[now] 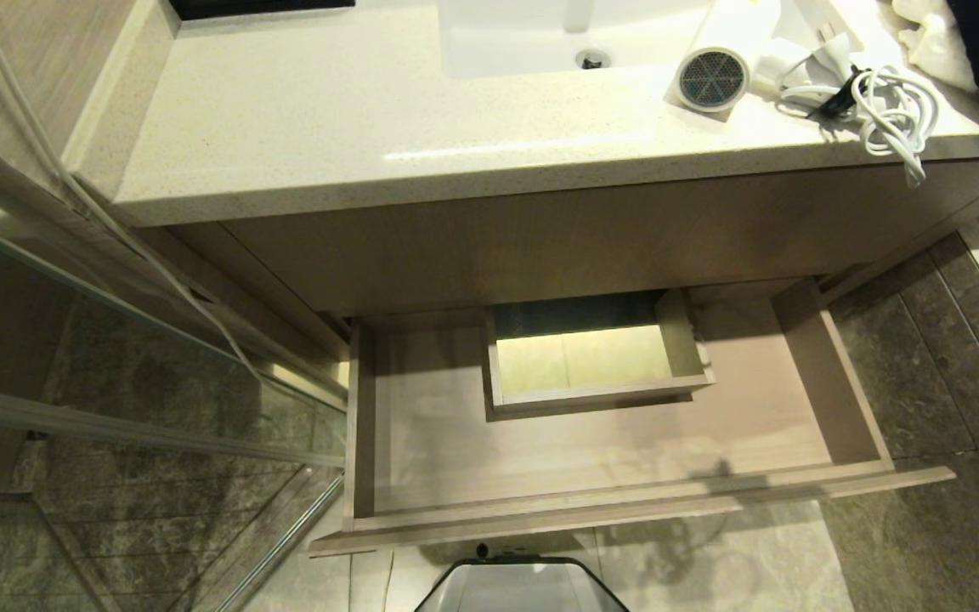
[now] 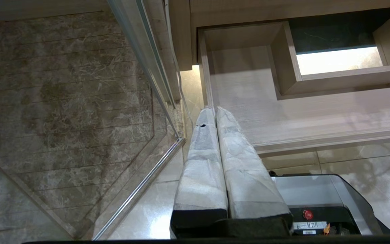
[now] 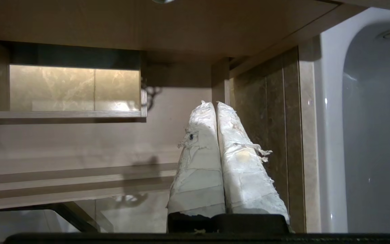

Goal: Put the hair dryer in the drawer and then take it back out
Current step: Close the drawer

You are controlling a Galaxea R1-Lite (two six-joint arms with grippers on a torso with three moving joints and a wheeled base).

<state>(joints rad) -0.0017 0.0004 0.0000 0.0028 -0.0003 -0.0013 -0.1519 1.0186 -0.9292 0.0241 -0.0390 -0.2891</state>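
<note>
Left gripper (image 2: 215,110) closed, empty, parked low by drawer's left front corner. Drawer (image 1: 608,501) pulled fully out, bare inside, boxed cut-out (image 1: 596,357) at back centre. Right gripper (image 3: 214,104) closed, empty, low near drawer's right side. Hair dryer (image 1: 715,76) on counter (image 1: 328,127) beside sink (image 1: 489,51), cord (image 1: 889,115) bundled at right. Advice: raise right arm above counter, spread fingers, grip barrel, mind trailing cord

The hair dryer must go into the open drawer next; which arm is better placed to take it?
Probably the right: the hair dryer lies on the counter's right end, and the right gripper is beside the drawer's right wall.
</note>
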